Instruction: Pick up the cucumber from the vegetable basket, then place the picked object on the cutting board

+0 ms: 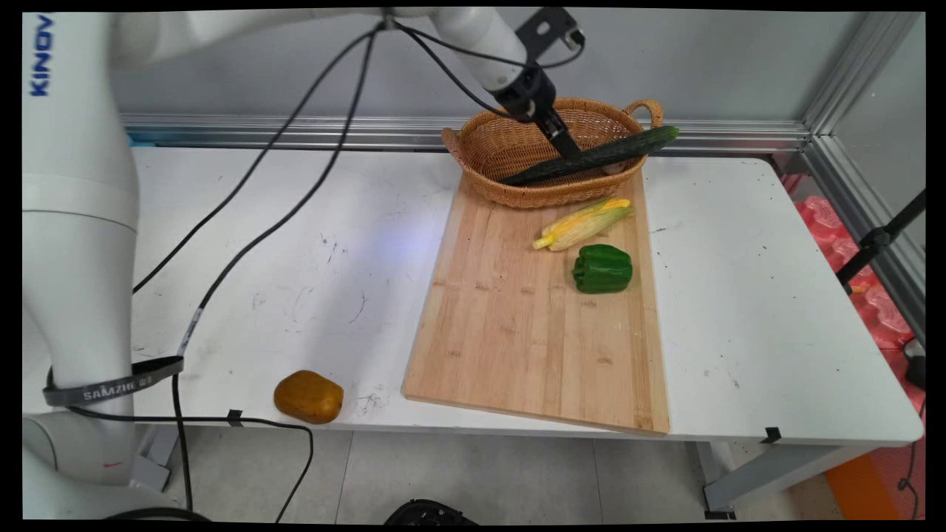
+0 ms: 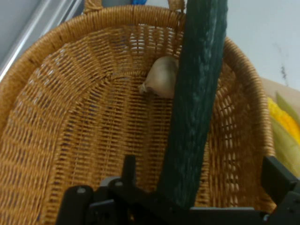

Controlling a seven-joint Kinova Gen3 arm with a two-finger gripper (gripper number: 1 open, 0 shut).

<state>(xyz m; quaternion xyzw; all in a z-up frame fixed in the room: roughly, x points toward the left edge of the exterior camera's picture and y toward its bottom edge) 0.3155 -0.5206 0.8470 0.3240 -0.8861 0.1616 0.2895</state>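
A brown potato (image 1: 308, 397) sits far to the left of the claw and well nearer the camera, by the front edge of the white worktop (image 1: 332, 244). A long wooden cutting board (image 1: 517, 332) runs from below the claw toward the near edge. At its far end stands 1 wicker basket (image 1: 510, 140), directly beneath the claw (image 1: 567, 148), which reaches down into it. The claw's 2 fingers are spread apart, with a dark green cucumber (image 1: 613, 153) passing between them. The hand view shows a gap on each side, so it appears to be straddled, not pinched. The cucumber lies slantwise in the basket, its left end down inside and its right end sticking out over the rim to the claw's right. Partly under the cucumber, on the basket floor, is 1 pale garlic bulb (image 2: 161, 77). Outside the basket, nearer the camera and slightly right of the claw, an ear of corn (image 1: 584, 224) and a green bell pepper (image 1: 602, 268) lie on the board.
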